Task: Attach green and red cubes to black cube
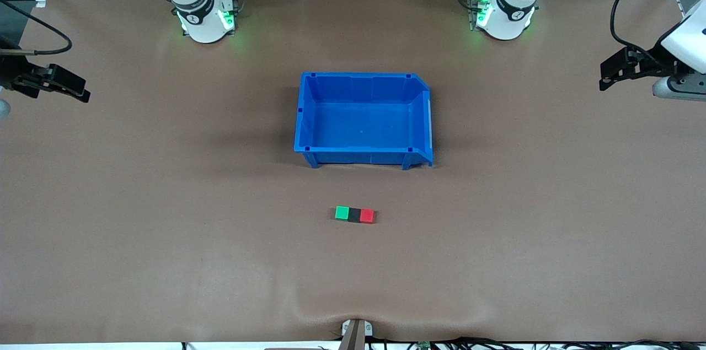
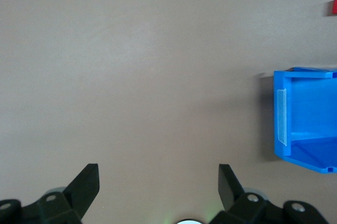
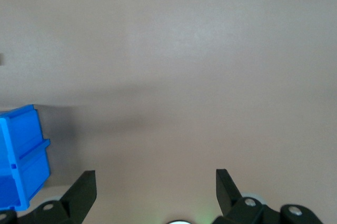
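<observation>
The green cube (image 1: pixel 342 213), black cube (image 1: pixel 354 214) and red cube (image 1: pixel 367 216) lie touching in one row on the brown mat, black in the middle, nearer to the front camera than the blue bin. My left gripper (image 1: pixel 606 75) hangs open and empty over the mat at the left arm's end of the table, well away from the cubes. In the left wrist view it (image 2: pixel 158 182) is over bare mat, with the red cube (image 2: pixel 334 7) at the picture's edge. My right gripper (image 1: pixel 77 88) hangs open and empty over the right arm's end; its wrist view (image 3: pixel 155 187) shows bare mat below.
An empty blue bin (image 1: pixel 361 156) stands mid-table between the arm bases and the cubes; it also shows in the left wrist view (image 2: pixel 305 124) and the right wrist view (image 3: pixel 21 155). The mat bulges slightly at the front edge (image 1: pixel 331 311).
</observation>
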You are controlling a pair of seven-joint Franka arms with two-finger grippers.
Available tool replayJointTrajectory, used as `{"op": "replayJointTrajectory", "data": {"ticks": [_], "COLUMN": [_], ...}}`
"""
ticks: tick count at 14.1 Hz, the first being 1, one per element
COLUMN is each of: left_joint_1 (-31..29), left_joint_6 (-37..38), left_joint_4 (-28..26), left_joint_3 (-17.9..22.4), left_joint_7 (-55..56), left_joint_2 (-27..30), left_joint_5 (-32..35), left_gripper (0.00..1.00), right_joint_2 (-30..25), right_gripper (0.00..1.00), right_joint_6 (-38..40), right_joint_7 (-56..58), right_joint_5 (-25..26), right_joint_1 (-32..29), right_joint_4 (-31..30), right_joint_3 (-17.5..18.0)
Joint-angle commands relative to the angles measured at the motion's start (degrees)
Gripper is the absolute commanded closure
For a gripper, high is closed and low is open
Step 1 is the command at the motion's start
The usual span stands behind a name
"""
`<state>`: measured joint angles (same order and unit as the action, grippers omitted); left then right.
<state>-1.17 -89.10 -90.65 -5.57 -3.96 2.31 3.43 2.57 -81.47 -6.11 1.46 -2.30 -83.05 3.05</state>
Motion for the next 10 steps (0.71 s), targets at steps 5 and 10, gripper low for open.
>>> {"op": "replayJointTrajectory", "data": {"ticks": [5, 10], "left_joint_1": [-0.50, -0.50], "left_joint_6": [0.06, -0.02], "left_joint_4": [0.21, 0.30], "left_joint_3": [-0.32, -0.23], "left_joint_7": [0.79, 2.99], "left_joint_2": [0.15, 0.24], "left_joint_5": [-0.62, -2.73], "left_gripper": [0.00, 0.00], "right_joint_2": [-4.33, -4.15], "right_gripper": [0.00, 0.00], "right_joint_6": [-2.82, -2.91], "right_joint_7": [1.27, 1.36], "right_joint_5": [-0.14, -0.23], "right_joint_1": [-0.43, -0.34], "right_joint_4": [-5.89, -5.72], "right_joint_3": [0.37, 0.46]}}
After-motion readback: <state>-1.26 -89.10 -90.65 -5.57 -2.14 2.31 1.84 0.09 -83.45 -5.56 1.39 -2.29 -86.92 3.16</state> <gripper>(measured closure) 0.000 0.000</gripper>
